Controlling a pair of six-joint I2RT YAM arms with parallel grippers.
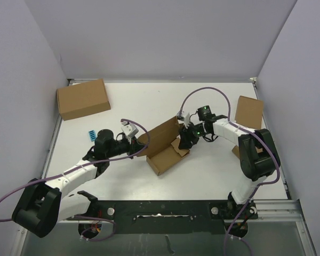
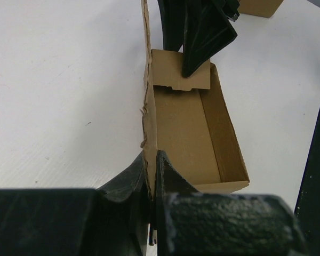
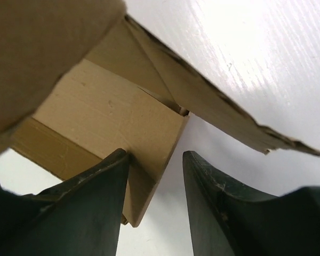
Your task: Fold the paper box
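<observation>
Top external view: half-folded plain brown cardboard box at frame centre on a white table. Its upright side flap is pinched by the left gripper; the right gripper, fingers partly apart, straddles its end wall.

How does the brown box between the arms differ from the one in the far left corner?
The half-folded brown cardboard box is open, one flap raised; the closed brown cardboard carton is shut. The left end effector pinches that flap; nothing touches the carton. Both are plain cardboard.

Right fingers — astride end wall of paper box
</observation>
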